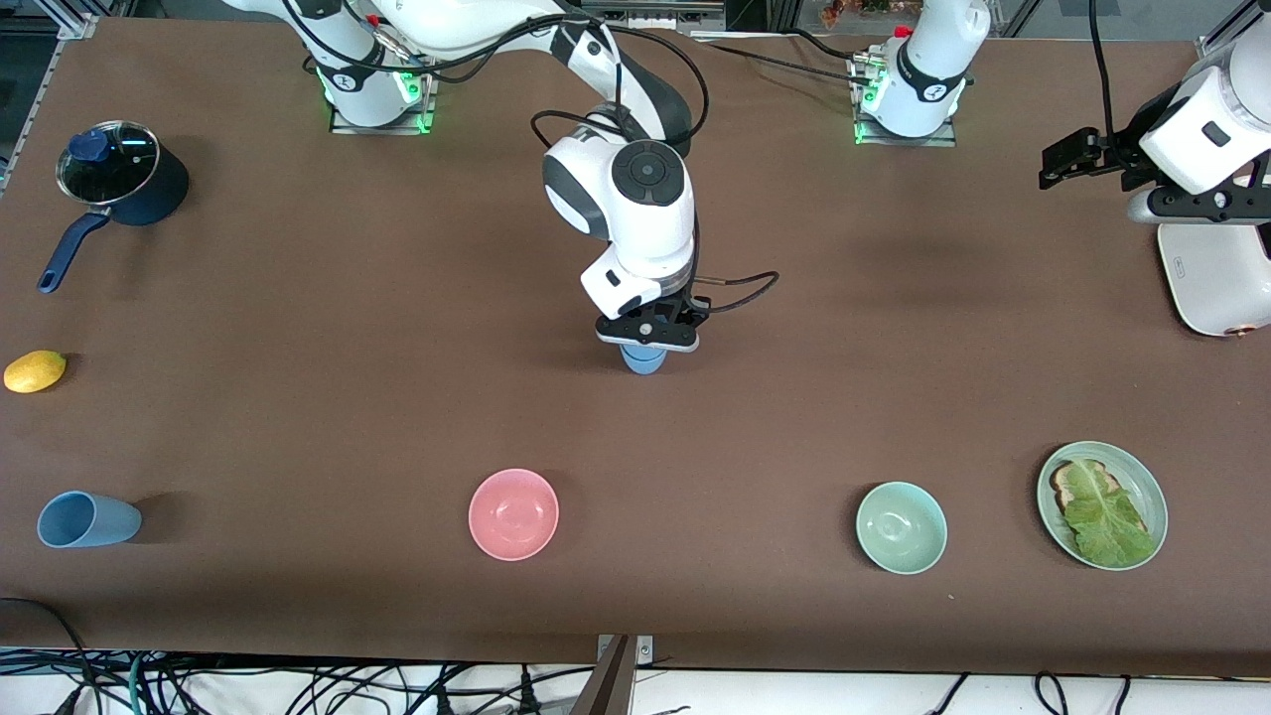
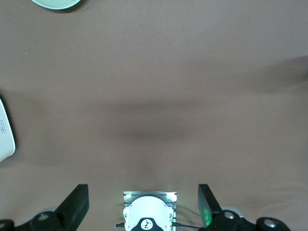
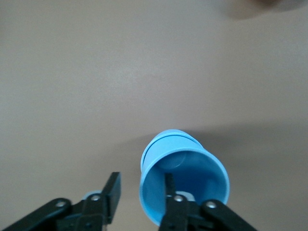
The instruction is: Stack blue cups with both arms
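Right claw (image 3: 139, 192) straddling cup (image 3: 183, 185) rim, fingers apart

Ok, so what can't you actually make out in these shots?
- Front view: blue cup mostly hidden beneath the right gripper.
- Front view: white appliance cut off by the edge.
- Left wrist view: pale green dish cut off at the edge; bowl or plate unclear.
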`<control>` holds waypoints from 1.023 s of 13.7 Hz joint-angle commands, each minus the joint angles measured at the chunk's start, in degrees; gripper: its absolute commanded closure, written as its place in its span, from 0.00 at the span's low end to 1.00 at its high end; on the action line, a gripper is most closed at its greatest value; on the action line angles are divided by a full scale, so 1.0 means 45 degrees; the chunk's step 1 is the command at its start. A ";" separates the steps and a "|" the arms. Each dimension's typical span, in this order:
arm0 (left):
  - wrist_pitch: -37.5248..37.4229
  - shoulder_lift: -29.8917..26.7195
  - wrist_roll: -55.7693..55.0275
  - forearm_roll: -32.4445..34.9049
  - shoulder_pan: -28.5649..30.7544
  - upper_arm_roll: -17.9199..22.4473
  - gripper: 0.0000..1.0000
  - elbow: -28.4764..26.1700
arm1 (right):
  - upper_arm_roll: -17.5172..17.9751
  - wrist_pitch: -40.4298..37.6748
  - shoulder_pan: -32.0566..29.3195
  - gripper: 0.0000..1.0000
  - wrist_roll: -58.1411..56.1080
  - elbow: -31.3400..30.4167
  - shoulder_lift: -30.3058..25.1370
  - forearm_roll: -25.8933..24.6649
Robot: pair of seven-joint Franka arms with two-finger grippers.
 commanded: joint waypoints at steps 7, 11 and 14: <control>0.0204 -0.0131 0.0307 -0.0215 0.0121 -0.0018 0.00 -0.0221 | 0.0229 -0.1644 -0.2650 0.00 -0.3404 -0.2843 -0.4035 -0.0057; 0.0185 -0.0130 0.0307 -0.0215 0.0101 -0.0018 0.00 -0.0182 | 0.0307 -0.3281 -0.4601 0.00 -0.6687 -0.4391 -0.6382 0.0059; 0.0204 -0.0111 0.0307 -0.0234 0.0101 -0.0018 0.00 -0.0182 | 0.0618 -0.4241 -0.6280 0.00 -0.8406 -0.5093 -0.7671 0.0235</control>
